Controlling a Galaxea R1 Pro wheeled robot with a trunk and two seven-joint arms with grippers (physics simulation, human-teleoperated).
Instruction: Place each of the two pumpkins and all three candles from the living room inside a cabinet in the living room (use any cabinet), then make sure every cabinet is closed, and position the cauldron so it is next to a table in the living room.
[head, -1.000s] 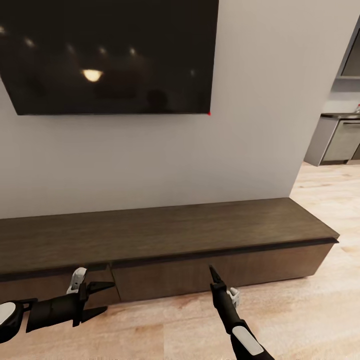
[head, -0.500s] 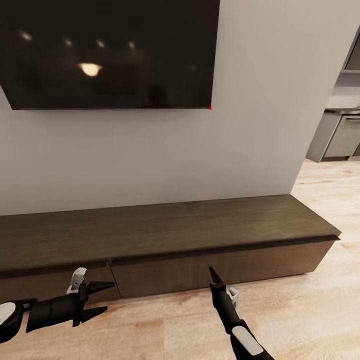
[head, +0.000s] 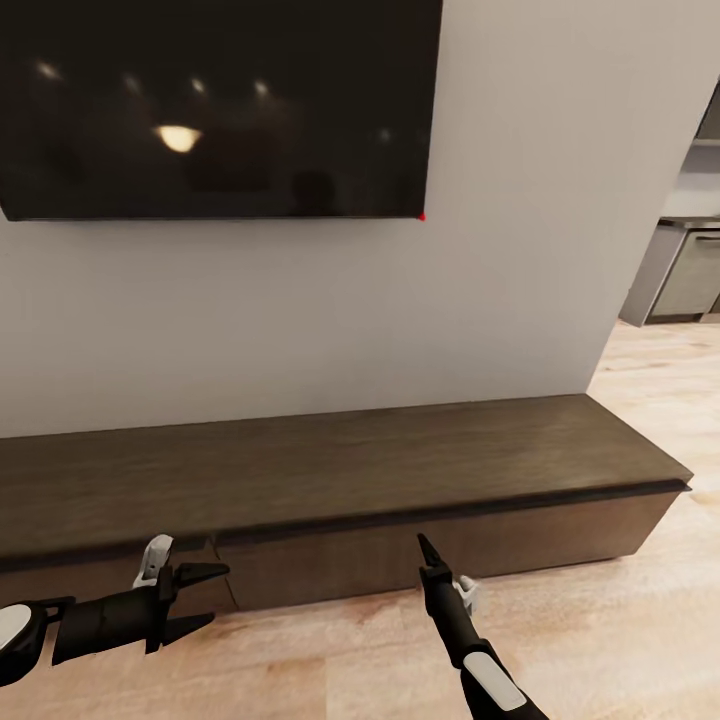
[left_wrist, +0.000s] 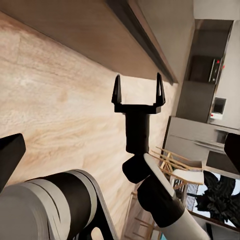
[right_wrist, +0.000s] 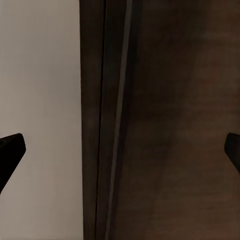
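The closed cabinet (head: 330, 470) front blocked the way ahead of both open pincers; bare floor (head: 600, 620) lay free beneath

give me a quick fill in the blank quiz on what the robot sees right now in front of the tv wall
1. The long dark-brown cabinet stands against the wall directly below the ____.
2. Both the left gripper and the right gripper have their fingers spread ____.
3. Neither gripper is holding ____.
4. The floor in front of the cabinet is made of light ____.

Missing words: television; open; anything; wood
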